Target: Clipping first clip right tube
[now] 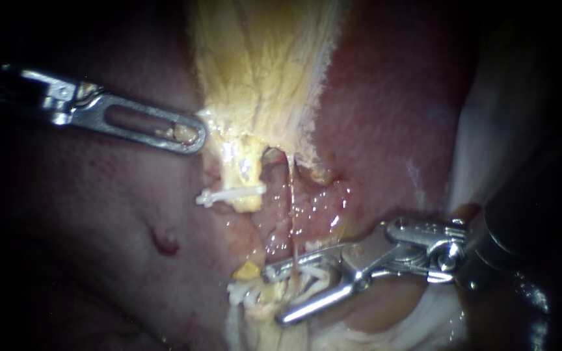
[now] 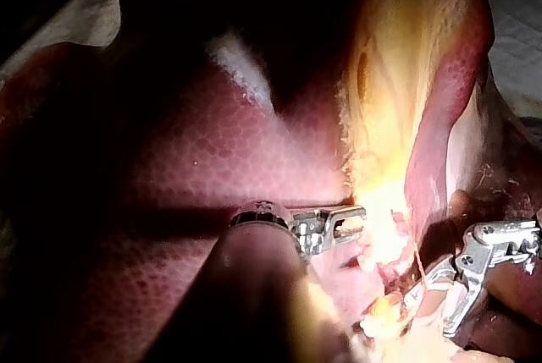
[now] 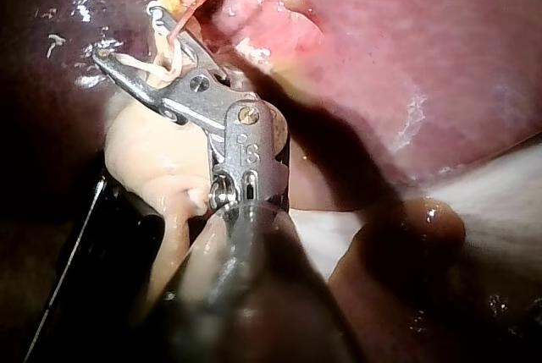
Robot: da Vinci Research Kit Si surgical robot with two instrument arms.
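With both tips in view, the right instrument's (image 1: 273,296) open jaws straddle the tube (image 1: 291,195).

Carrier visible: a white sheet (image 1: 515,110), showing past the liver's (image 1: 391,97) edge on the right of the endoscope view. The liver lies directly on it. The same sheet shows beside the liver in both wrist views.
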